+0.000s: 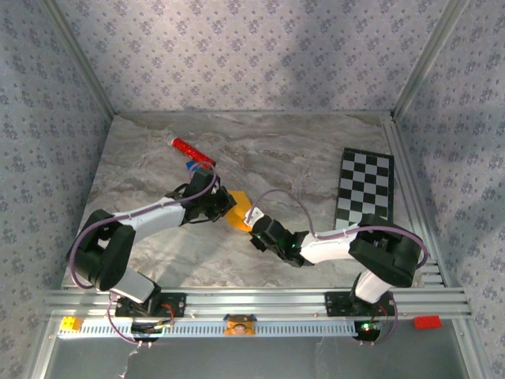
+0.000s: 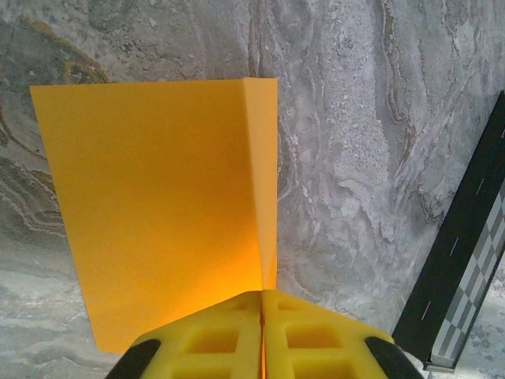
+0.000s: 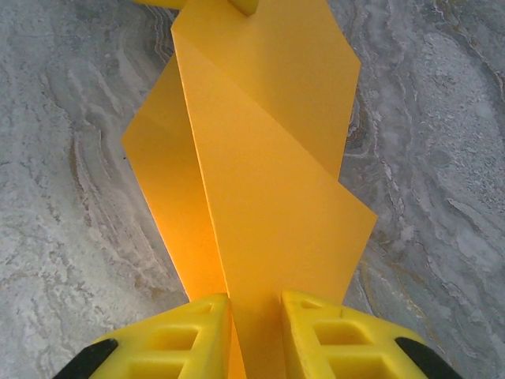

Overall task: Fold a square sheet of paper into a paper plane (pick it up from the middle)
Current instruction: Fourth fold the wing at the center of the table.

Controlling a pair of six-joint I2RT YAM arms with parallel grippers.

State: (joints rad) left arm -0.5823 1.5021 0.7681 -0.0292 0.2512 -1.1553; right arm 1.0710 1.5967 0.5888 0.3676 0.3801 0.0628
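**Top external view: 2 end effectors meet on the folded sheet at mid-surface**

Left wrist view has the left end effector (image 2: 262,304) fully closed. Its 2 yellow pads press together with an edge of the square sheet of paper (image 2: 158,205) pinched between them. The sheet rises from that pinch as a wide panel on the left and a narrow flap on the right, with a straight crease between them, above the marbled surface (image 2: 355,158).

From above, the orange-yellow paper sits between the 2 arms near the middle of the surface. It is well apart from the red cylinder (image 1: 192,150) behind it and the checkered board (image 1: 365,189) at the right.

Right wrist view has the right end effector (image 3: 256,316) partly open. A gap shows between its pads and the creased sheet passes through it, seemingly unclamped.

I judge the step in hand to be a re-grip before the next crease. The left pinch probably carries the paper by itself, so it should stay firm and untwisted. The right end effector should line its pads up parallel to the crease, close squarely, and avoid dragging. Thin layers like these could shear or buckle if the 2 arms draw together.
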